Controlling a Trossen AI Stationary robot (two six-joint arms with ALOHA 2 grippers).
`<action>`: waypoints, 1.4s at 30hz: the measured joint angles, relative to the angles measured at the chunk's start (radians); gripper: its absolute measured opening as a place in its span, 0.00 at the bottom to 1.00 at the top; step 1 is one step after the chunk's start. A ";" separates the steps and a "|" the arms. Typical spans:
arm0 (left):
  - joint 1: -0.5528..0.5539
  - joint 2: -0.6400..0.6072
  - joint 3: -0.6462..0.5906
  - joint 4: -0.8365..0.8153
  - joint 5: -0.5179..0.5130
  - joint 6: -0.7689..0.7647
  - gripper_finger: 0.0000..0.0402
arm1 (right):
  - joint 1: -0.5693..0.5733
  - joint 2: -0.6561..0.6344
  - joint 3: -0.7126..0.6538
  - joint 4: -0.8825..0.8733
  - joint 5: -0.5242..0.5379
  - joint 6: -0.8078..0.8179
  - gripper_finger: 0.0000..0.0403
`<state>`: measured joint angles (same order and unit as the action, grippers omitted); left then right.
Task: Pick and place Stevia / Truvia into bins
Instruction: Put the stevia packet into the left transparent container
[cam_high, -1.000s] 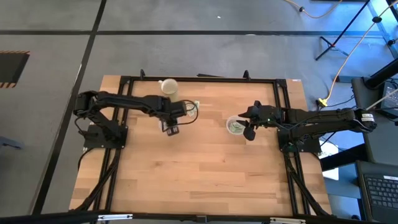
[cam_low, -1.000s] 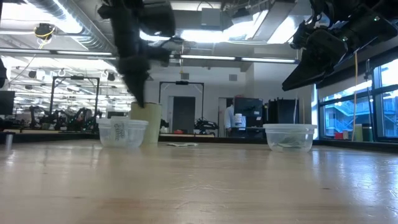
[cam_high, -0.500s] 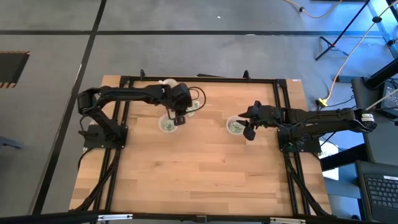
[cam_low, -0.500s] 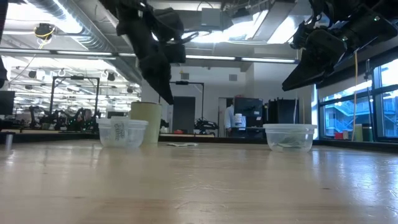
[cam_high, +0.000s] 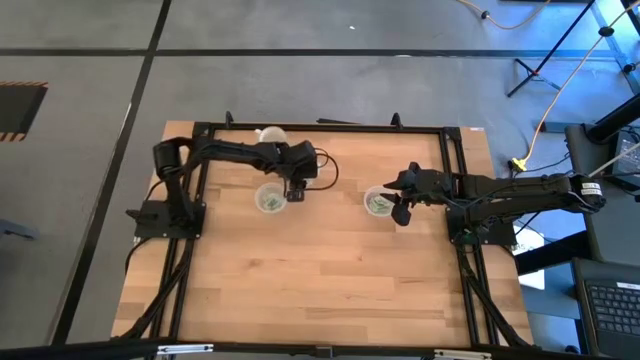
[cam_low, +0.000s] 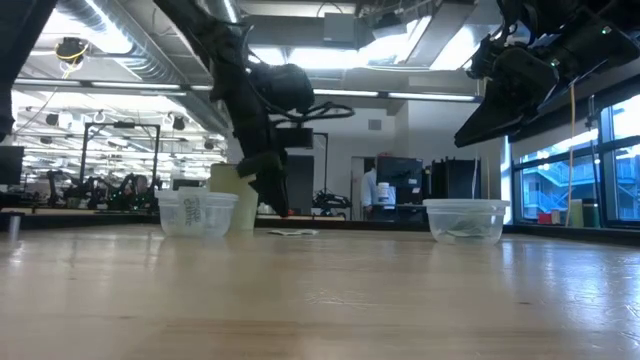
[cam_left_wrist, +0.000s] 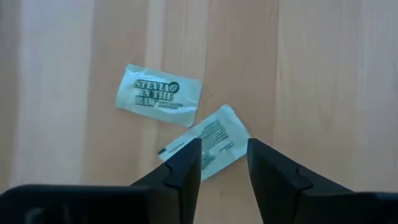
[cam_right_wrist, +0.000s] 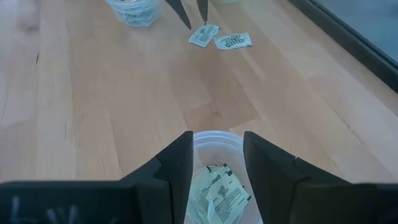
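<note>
Two Stevia packets lie flat on the wood beyond the left cup: one face-up (cam_left_wrist: 158, 95), the other (cam_left_wrist: 205, 143) just past my left fingertips. My left gripper (cam_left_wrist: 224, 163) (cam_high: 297, 192) hangs open close above that nearer packet, pointing down. The left clear cup (cam_high: 268, 200) (cam_low: 198, 212) stands beside it with several packets inside. My right gripper (cam_right_wrist: 216, 152) (cam_high: 401, 208) waits open above the right clear cup (cam_right_wrist: 214, 186) (cam_low: 466, 220), which holds several packets.
An opaque cream cup (cam_high: 270, 135) (cam_low: 236, 195) stands near the table's far edge, behind the left clear cup. A black frame (cam_high: 320, 127) runs around the table. Wide bare wood (cam_high: 320, 280) stretches toward the near edge.
My left gripper has left its place over the left clear cup, swung toward the table's right and slightly toward the far edge, and come down over the loose packets. The cup it was covering now shows in the high view. The right arm stays still.
</note>
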<state>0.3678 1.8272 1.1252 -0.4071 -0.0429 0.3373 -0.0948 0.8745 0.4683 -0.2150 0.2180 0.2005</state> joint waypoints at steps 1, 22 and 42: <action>0.008 0.007 0.000 0.007 0.016 -0.018 0.30 | 0.000 0.000 0.000 -0.001 0.000 0.000 0.36; 0.053 0.089 0.004 0.032 0.073 -0.071 0.17 | 0.000 0.001 0.000 -0.008 0.000 0.000 0.36; 0.032 -0.019 -0.003 -0.037 0.066 -0.065 0.01 | 0.000 0.001 0.000 -0.024 0.000 0.000 0.36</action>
<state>0.3998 1.8087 1.1221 -0.4436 0.0231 0.2722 -0.0952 0.8753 0.4683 -0.2386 0.2184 0.2001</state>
